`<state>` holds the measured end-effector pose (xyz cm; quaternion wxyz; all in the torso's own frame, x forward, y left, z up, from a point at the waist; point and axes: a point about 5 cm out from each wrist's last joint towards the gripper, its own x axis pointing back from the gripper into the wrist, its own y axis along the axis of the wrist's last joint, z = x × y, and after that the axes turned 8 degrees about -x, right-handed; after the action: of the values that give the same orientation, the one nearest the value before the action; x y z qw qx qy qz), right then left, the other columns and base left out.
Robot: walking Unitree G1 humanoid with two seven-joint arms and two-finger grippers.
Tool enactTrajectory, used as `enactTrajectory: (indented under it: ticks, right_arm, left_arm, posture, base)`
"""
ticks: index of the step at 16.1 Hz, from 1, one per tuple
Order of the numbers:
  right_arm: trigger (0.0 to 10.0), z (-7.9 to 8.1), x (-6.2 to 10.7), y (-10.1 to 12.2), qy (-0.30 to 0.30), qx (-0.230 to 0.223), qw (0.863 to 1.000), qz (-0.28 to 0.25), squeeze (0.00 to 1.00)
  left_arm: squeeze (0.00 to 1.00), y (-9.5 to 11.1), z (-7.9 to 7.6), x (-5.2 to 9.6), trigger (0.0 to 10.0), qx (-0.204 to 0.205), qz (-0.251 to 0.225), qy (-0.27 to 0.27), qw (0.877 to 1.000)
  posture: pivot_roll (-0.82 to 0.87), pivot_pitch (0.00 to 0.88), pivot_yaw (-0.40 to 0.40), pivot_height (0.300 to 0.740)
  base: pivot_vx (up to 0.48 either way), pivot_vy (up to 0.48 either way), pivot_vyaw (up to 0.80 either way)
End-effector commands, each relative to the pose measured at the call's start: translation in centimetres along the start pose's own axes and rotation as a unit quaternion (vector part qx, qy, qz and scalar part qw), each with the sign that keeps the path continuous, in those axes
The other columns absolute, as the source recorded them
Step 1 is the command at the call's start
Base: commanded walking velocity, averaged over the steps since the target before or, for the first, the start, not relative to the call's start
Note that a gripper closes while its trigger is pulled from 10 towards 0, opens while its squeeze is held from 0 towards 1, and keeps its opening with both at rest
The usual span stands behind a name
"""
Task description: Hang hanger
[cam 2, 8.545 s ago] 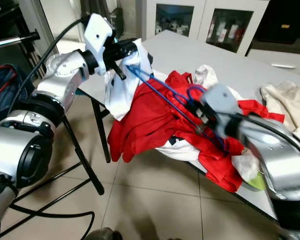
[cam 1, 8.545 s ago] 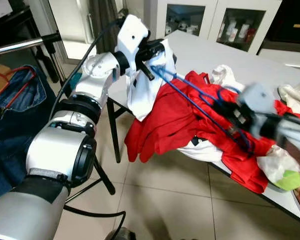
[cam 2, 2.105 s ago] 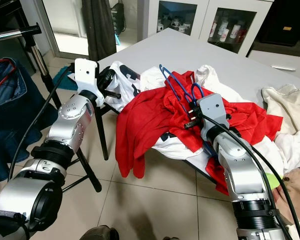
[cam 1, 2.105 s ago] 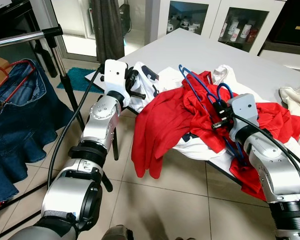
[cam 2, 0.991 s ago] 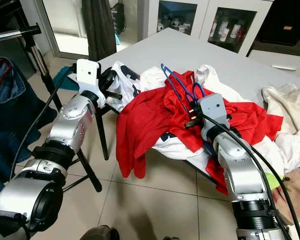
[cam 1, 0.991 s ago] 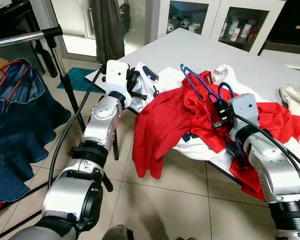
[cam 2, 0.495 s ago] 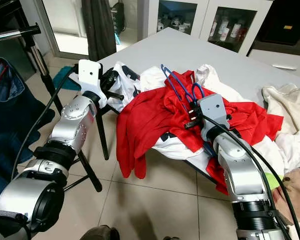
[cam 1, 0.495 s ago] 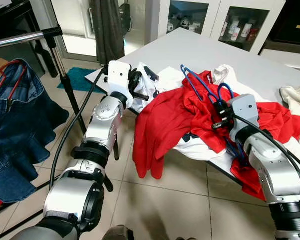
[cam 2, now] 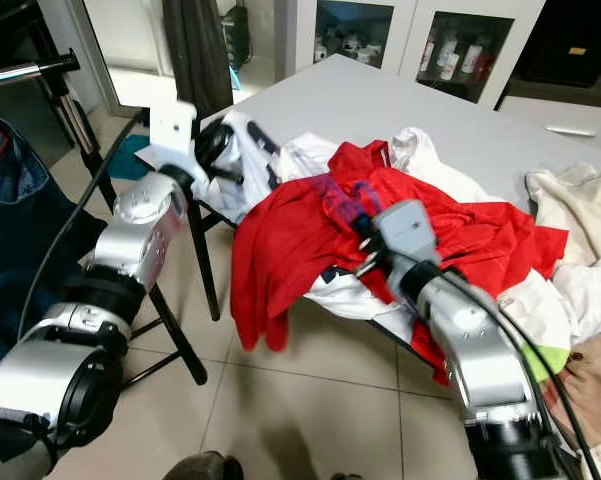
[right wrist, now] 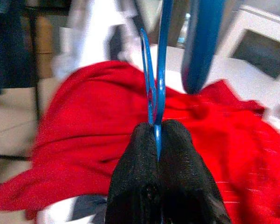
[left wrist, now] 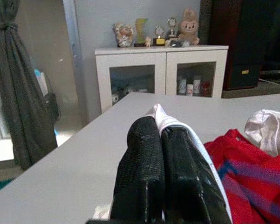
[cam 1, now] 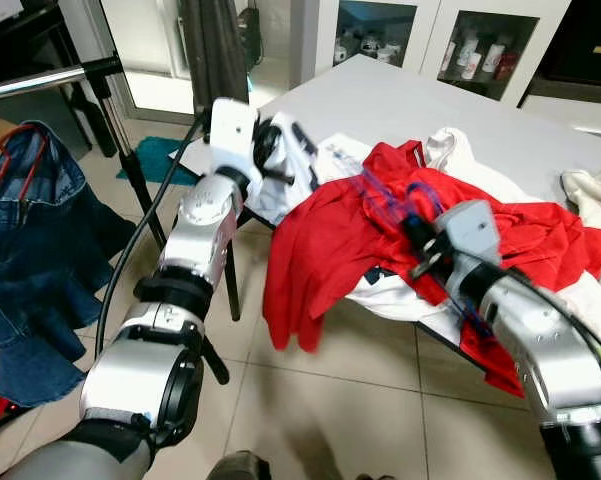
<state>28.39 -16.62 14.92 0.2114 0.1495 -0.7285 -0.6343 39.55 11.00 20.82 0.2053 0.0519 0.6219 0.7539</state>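
A blue wire hanger is pinched between the closed black fingers of the right gripper, its thin wire seen running out from between the fingertips in the right wrist view, with the hanger's thicker blue hook curving away above. In the head views the right gripper is seen over a red garment that is heaped on the near edge of a grey table and spills down over that edge toward the tiled floor; the hanger appears there only as a blurred blue streak across the red cloth just beyond the gripper. The left gripper is held with its two fingers pressed together on a fold of a white garment, which shows between and beside the fingers; in the head views this gripper is raised at the table's left corner, where the white garment lies against the red one. More pale clothing is piled on the table's right side. To the robot's left a metal clothes rail is seen, with a blue denim garment hanging from a red hanger below it. Behind the table a white cabinet with glass doors is seen, and a dark curtain hangs near the rail.
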Motion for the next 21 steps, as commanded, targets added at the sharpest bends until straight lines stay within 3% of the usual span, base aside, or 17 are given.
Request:
enactTrajectory:
  ticks: [1, 2, 3, 5, 10, 12, 18, 21]
  right_arm:
    - [10.0, 0.6, 0.3, 0.3, 0.031, 0.005, 1.0, -0.002, 0.0]
    - [10.0, 1.0, 0.8, 0.7, 0.067, 0.012, 0.998, -0.006, 0.0]
    - [10.0, 1.0, 1.0, 0.8, 0.076, 0.015, 0.997, -0.008, 0.0]
    - [10.0, 0.7, 1.7, 1.2, 0.098, 0.03, 0.995, -0.003, 0.0]
    - [10.0, -2.4, 4.1, 1.5, 0.086, 0.063, 0.994, 0.026, 0.0]
    - [10.0, -2.2, 4.6, 1.6, 0.107, 0.065, 0.992, 0.029, 0.0]
    - [10.0, 0.2, 3.9, 2.1, 0.171, 0.058, 0.983, 0.012, 0.0]
    - [10.0, 0.6, 2.0, 1.6, 0.132, 0.055, 0.99, 0.018, 0.0]
  left_arm:
    - [0.0, 0.8, -0.2, -0.4, 10.0, -0.026, -0.014, -0.018, 0.999]
    - [0.0, 1.2, -0.5, -0.6, 10.0, -0.066, -0.02, -0.041, 0.997]
    - [0.0, 1.4, -0.5, -0.6, 10.0, -0.073, -0.023, -0.046, 0.996]
    - [0.0, 2.0, -0.1, -1.0, 10.0, -0.071, -0.027, -0.043, 0.996]
    - [0.0, 2.6, 0.7, -1.3, 10.0, -0.078, -0.034, -0.036, 0.996]
    - [0.0, 2.5, 0.6, -1.3, 10.0, -0.078, -0.033, -0.038, 0.996]
    - [0.0, 2.8, 0.1, -1.6, 10.0, -0.079, -0.039, -0.047, 0.995]
    - [0.0, 3.1, -0.9, -1.8, 10.0, -0.075, -0.05, -0.061, 0.994]
  posture:
    - [0.05, 0.0, 0.044, 0.74]
    - [0.05, 0.0, 0.044, 0.74]
    - [0.05, 0.0, 0.044, 0.74]
    - [0.05, 0.0, 0.044, 0.74]
    - [0.03, 0.0, 0.051, 0.74]
    - [0.03, 0.0, 0.053, 0.74]
    - [0.03, 0.0, 0.052, 0.74]
    - [0.03, 0.0, 0.05, 0.74]
  base:
    - [0.0, 0.0, 0.0]
    - [0.0, 0.0, 0.0]
    - [0.0, 0.0, 0.0]
    - [0.0, 0.0, 0.0]
    - [0.0, 0.0, 0.0]
    - [0.0, 0.0, 0.0]
    - [0.0, 0.0, 0.0]
    - [0.0, 0.0, 0.0]
